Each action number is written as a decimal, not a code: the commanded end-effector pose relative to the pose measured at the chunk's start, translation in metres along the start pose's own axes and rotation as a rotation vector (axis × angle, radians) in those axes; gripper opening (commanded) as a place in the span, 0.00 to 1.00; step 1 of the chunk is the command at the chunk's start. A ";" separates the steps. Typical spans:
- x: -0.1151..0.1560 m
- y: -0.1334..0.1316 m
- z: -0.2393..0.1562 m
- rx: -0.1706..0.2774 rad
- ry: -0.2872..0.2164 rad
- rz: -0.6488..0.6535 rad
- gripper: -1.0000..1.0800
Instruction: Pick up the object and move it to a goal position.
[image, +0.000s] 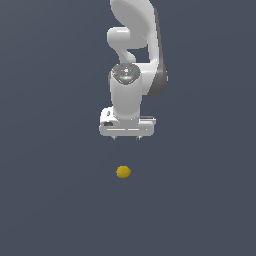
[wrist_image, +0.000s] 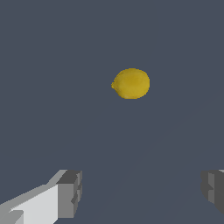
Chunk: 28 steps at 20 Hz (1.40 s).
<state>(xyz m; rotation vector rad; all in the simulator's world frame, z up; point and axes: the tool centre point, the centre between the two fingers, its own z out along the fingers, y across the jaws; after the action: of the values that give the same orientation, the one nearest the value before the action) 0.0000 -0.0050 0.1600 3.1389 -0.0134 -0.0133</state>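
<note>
White Panda arm descends from the exterior view's top, wrist pointing straight down, its gripper (image: 127, 136) hanging in mid-air with jaws spread wide and nothing between them, grey fingertips (wrist_image: 70, 194) set far apart in the wrist view.

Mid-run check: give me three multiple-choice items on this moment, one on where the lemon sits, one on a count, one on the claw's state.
1. Where is the lemon relative to the claw?
A. Between the fingers
B. On the floor, apart from it
C. Lifted in its grip

2. How many lemons show?
A. One
B. Two
C. Three

3. The claw is:
A. Shut on the lemon
B. Shut, empty
C. Open, empty

Answers: 1 B, the exterior view shows a gap below the claw. 2 A, both views show one. 3 C, the wrist view shows the fingers wide apart with nothing between.
</note>
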 end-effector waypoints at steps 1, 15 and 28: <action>0.000 0.000 0.000 0.000 0.000 0.000 0.96; 0.007 -0.025 -0.011 0.011 0.022 -0.059 0.96; 0.032 -0.015 0.008 0.017 0.016 0.141 0.96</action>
<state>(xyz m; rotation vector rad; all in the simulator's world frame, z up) 0.0284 0.0118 0.1550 3.1496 -0.1804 0.0144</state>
